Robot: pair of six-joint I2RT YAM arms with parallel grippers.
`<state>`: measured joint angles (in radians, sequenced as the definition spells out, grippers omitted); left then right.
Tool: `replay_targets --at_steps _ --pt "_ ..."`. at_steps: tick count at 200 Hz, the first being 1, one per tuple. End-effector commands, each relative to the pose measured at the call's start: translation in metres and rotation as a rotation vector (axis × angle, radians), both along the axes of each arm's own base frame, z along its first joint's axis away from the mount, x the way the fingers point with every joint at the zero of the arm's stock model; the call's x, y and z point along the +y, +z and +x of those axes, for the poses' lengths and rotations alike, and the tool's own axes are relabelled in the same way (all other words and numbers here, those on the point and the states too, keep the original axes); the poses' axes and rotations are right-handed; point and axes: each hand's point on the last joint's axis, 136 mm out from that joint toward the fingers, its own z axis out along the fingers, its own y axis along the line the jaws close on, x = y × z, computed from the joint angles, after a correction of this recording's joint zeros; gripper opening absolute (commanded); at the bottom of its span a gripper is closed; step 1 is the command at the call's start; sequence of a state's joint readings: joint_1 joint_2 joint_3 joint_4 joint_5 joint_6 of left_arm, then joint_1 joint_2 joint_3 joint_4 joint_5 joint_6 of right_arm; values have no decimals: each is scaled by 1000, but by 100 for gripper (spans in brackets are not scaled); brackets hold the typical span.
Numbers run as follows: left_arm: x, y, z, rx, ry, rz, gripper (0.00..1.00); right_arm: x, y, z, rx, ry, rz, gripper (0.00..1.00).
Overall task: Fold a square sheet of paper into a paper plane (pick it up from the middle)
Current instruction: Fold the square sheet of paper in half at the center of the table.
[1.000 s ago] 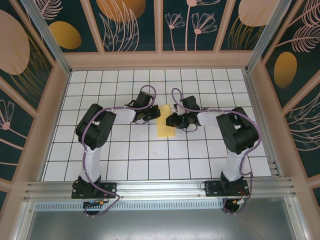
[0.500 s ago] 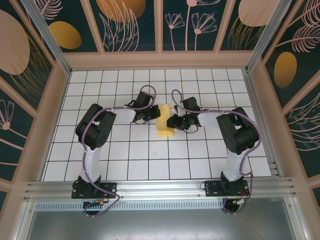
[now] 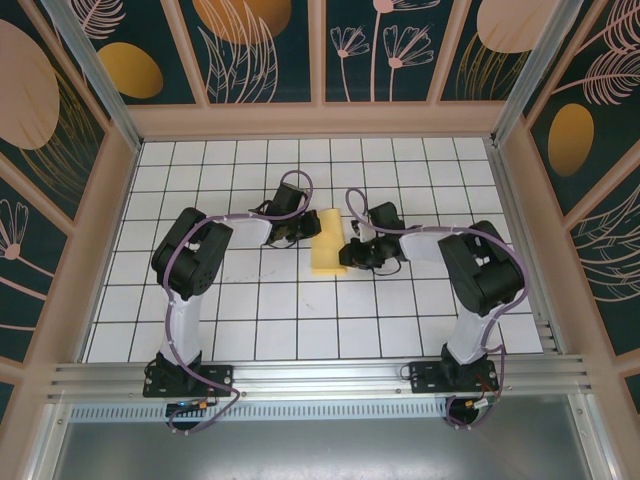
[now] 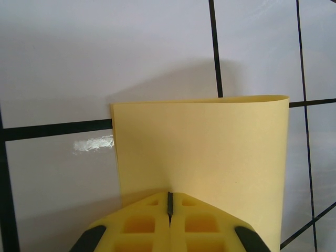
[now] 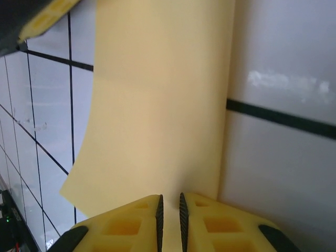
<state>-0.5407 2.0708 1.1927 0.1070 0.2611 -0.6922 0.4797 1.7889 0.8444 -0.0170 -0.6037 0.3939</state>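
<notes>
While the square sheet of paper (image 3: 328,248) lies doubled into a narrow band at the middle of the desk (image 3: 300,320), its long axis runs from the arm bases toward the far wall. The left end effector (image 3: 303,233) is pressed together on its left edge. The right end effector (image 3: 347,256) sits at its right edge with the jaws a sliver apart, and I cannot tell whether it grips.

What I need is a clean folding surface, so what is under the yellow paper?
The white gridded table shows on every side of the folded yellow paper. The patch directly beneath it is covered, so nothing there can be checked.
</notes>
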Motion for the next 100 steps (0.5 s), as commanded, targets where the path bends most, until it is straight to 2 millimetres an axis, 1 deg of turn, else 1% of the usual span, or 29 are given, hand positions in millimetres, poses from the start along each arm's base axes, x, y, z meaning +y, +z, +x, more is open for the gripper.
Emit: replay_targets --at_steps 1,19,48,69,85,100 --pt "47 -72 -32 180 77 219 2 -1 8 -22 34 42 -1 16" --pt "47 -72 -32 179 80 217 1 0 8 -27 40 55 -3 16" --pt "46 -71 -31 177 80 213 1 -7 -12 -34 78 40 -54 15" --pt "47 -71 -31 177 79 215 2 -11 -18 -38 93 32 -70 14" --pt "47 -72 -31 179 79 215 1 -10 -12 -36 79 34 -64 14" --pt "46 -71 -31 177 77 213 2 -5 5 -28 31 35 -36 15"
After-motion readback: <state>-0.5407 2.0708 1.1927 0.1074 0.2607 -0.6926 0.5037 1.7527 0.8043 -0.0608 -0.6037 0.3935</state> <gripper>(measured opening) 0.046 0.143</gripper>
